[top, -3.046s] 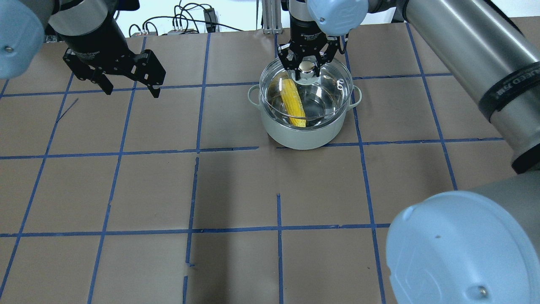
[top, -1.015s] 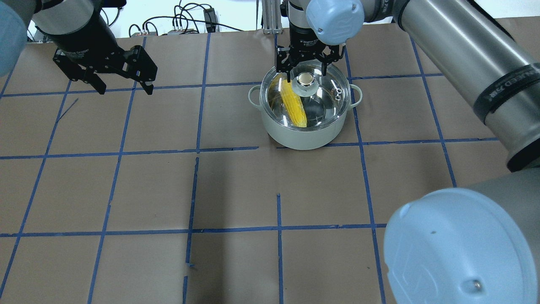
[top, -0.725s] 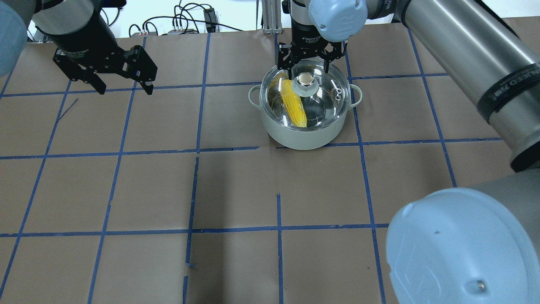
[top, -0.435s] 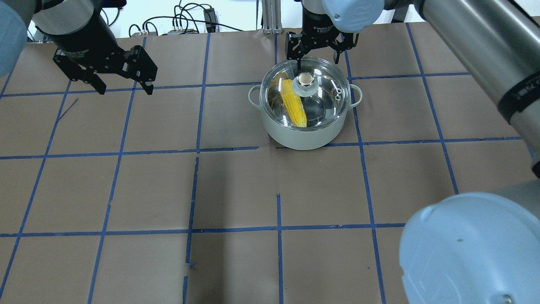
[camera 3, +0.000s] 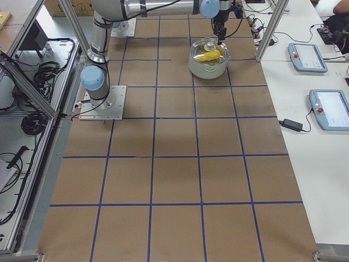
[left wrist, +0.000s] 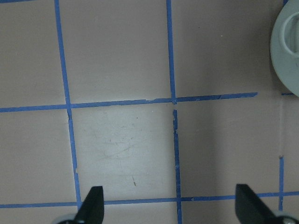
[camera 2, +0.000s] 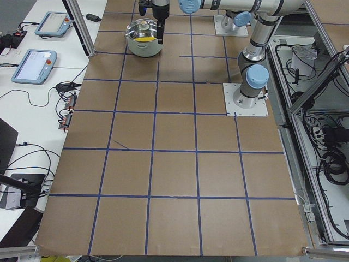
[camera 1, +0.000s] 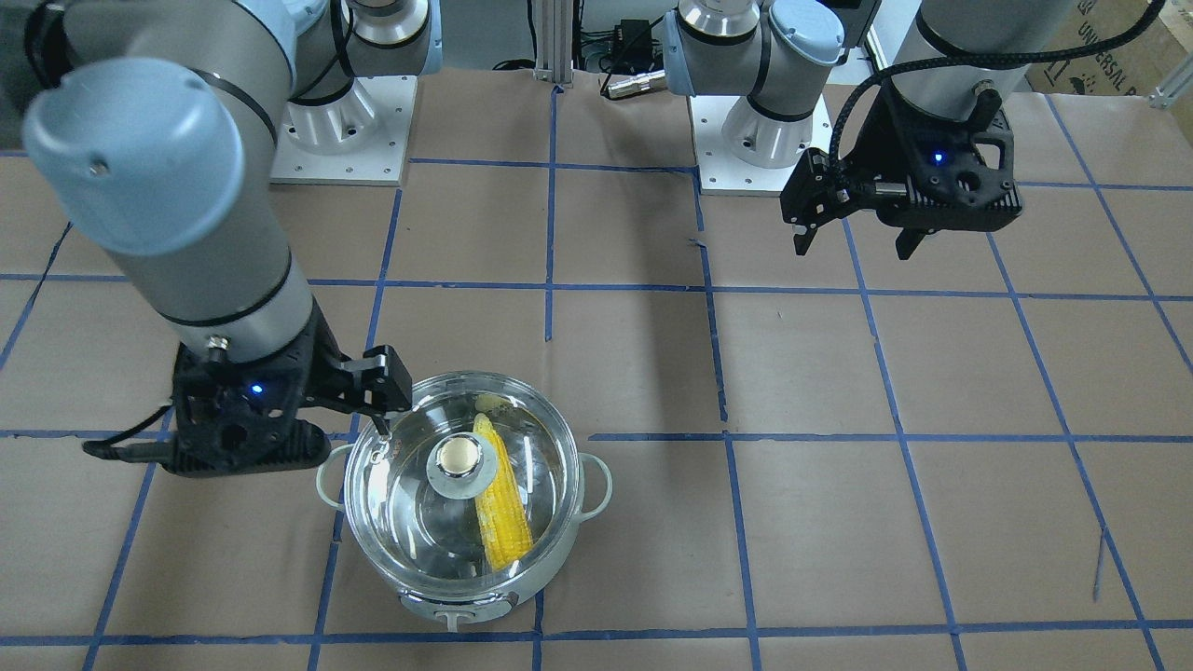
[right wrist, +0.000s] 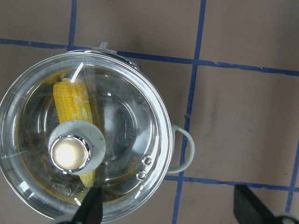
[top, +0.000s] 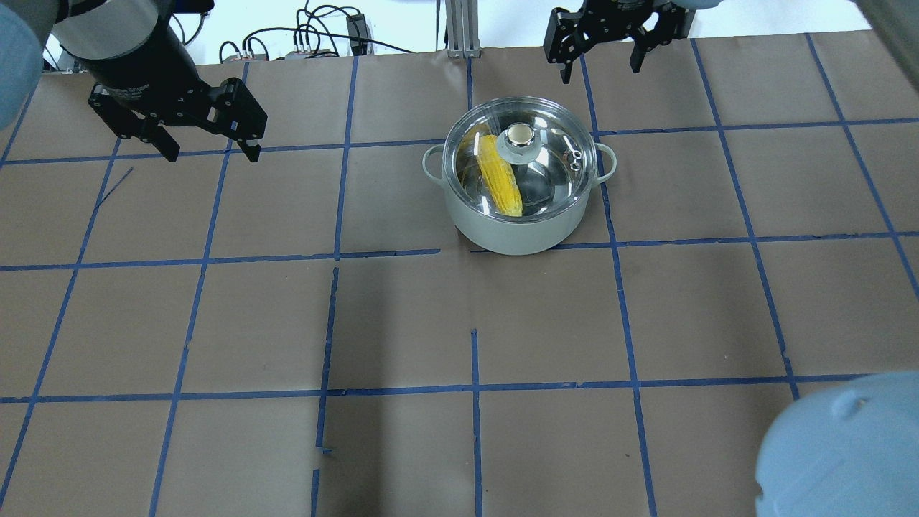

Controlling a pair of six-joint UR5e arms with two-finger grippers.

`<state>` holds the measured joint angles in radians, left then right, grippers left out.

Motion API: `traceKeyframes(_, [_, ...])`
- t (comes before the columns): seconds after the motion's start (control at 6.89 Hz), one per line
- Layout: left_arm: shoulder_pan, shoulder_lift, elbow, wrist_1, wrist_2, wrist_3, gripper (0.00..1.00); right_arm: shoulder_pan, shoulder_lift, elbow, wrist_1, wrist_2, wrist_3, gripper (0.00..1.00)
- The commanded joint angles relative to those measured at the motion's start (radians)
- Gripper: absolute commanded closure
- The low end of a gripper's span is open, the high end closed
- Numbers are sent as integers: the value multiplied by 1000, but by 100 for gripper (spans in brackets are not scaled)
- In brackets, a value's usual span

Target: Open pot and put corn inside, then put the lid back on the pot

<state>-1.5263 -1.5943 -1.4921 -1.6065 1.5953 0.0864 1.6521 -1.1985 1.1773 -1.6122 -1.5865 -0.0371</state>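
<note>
Lid (top: 533, 166) on pot (top: 513, 233) over corn (top: 500, 176), just lower-left of right gripper (top: 602, 68), jaws spread empty (left gripper (top: 213, 156), upper left, likewise spread).

pot (left wrist: 281, 65) cut by frame edge, corn (right wrist: 71, 100) partly under lid knob (right wrist: 70, 153)

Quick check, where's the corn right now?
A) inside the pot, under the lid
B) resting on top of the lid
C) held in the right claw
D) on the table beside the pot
A: the corn lies inside the pot and shows through the glass lid seated on the rim. The right claw is open and holds nothing.
</note>
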Motion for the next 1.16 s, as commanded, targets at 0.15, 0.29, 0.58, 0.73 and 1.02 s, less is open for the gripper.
traceKeyframes(0.15, [2, 4, 1, -13, 0, -43, 0, -46, -181, 161, 6, 35, -20, 1])
traceKeyframes(0.29, [-2, 5, 3, -18, 2, -45, 0, -66, -237, 221, 2, 58, -36, 1])
traceKeyframes(0.58, [-2, 11, 0, -18, 14, -56, 0, -89, -326, 307, 11, 57, -40, 1])
traceKeyframes(0.73, [-2, 11, 0, -20, 14, -56, 0, -87, -344, 344, 3, 56, -40, 1])
traceKeyframes(1.02, [0, 11, 0, -21, 14, -56, 0, -86, -348, 351, 14, 43, -40, 0])
